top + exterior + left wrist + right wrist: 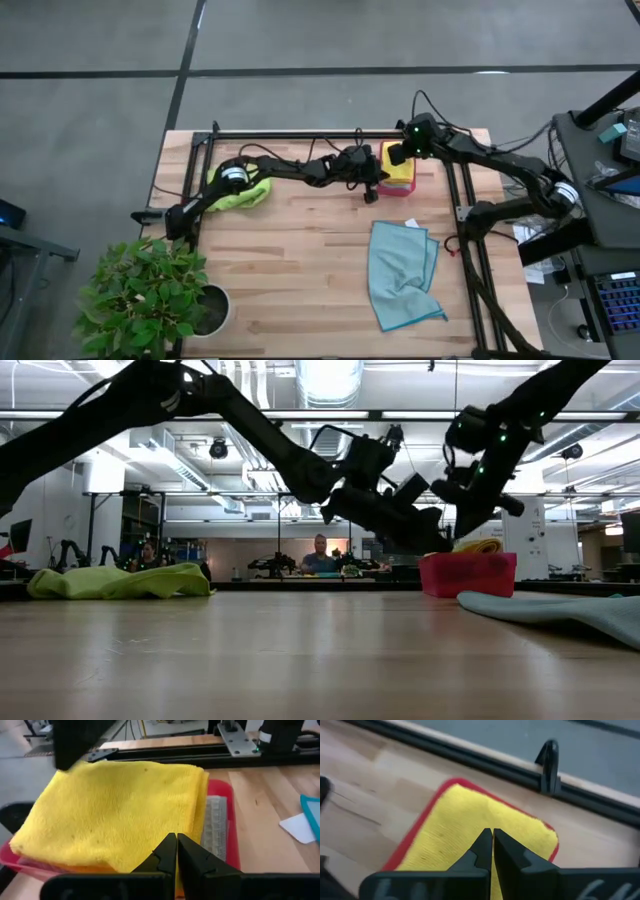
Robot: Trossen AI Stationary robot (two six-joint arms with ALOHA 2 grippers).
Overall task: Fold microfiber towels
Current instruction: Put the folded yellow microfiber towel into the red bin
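Yellow folded towel [120, 810] is being kept in the red tray [220, 825], flanked by both clenched, empty grippers: left gripper [176, 851] beside it, right gripper [492, 845] directly above.

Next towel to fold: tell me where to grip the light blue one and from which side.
Take the light blue towel by its far corner nearest the red tray, coming straight down. It lies crumpled but flat on the table, that edge unobstructed.

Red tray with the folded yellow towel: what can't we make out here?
- Folded yellow microfiber towel covers most of the red rectangular tray; what lies beneath is only partly visible.
- High view: both arms overlap the tray's edges.
- Low view: the tray wall hides the towel's lower layers.
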